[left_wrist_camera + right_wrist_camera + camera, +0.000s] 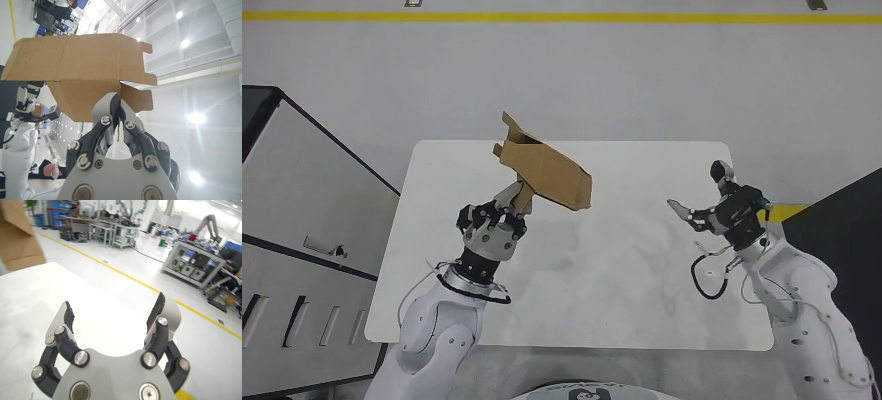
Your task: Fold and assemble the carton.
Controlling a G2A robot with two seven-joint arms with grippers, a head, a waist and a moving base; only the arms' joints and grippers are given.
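Surface: white bench (642, 300) in a factory hall, with grey floor and a yellow line beyond its far edge

Step in hand: probably presenting the part-folded carton (547, 170) so the free arm can take a second hold; no panel looks locked, so the task seems early

Doing it well: keep the pinch firm and the carton off the bench; bring the free gripper onto a panel opposite the pinched one, near a score line, so the fold follows the crease; a hold on a loose tab would likely only bend it

Left arm: rises from the bench's near-left corner, wrist turned upward; left gripper (119, 100) has its jaws closed tight on a thin cardboard edge where two panels meet

Right arm: stands at the bench's right edge, about midway along it; right gripper (115, 306) is level above the bench, jaws spread wide and holding nothing, well apart from the carton

Carton: held aloft and tilted over the far-left part of the bench; brown corrugated board with creased panels at an angle and notched flaps hanging open
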